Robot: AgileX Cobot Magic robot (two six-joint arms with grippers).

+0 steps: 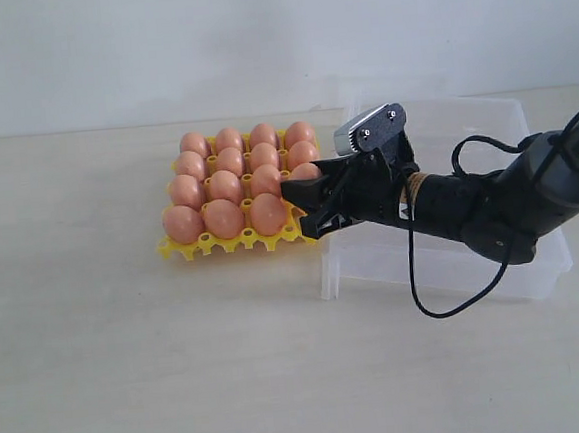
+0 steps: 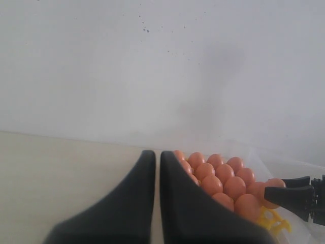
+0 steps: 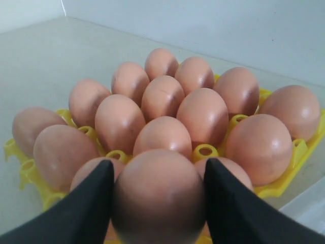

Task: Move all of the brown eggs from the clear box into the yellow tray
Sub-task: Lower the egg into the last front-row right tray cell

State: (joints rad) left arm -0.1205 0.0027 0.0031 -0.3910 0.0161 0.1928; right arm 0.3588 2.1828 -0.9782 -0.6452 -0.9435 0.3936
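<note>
yellow tray (image 1: 187, 247): right front corner hidden behind right pincer (image 1: 297, 208)
clear box (image 1: 363, 256): middle covered by right arm (image 1: 469, 207)
left pincer (image 2: 157, 153): blurred, base cut off
brown egg (image 3: 158, 195): blurred, lower end cut off

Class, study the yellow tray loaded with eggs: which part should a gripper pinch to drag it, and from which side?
Likely the bare scalloped rim of the yellow tray along its near edge in the exterior view, coming from that side. The brown eggs fill the cups and stand above them, and the clear box crowds its right side.
</note>
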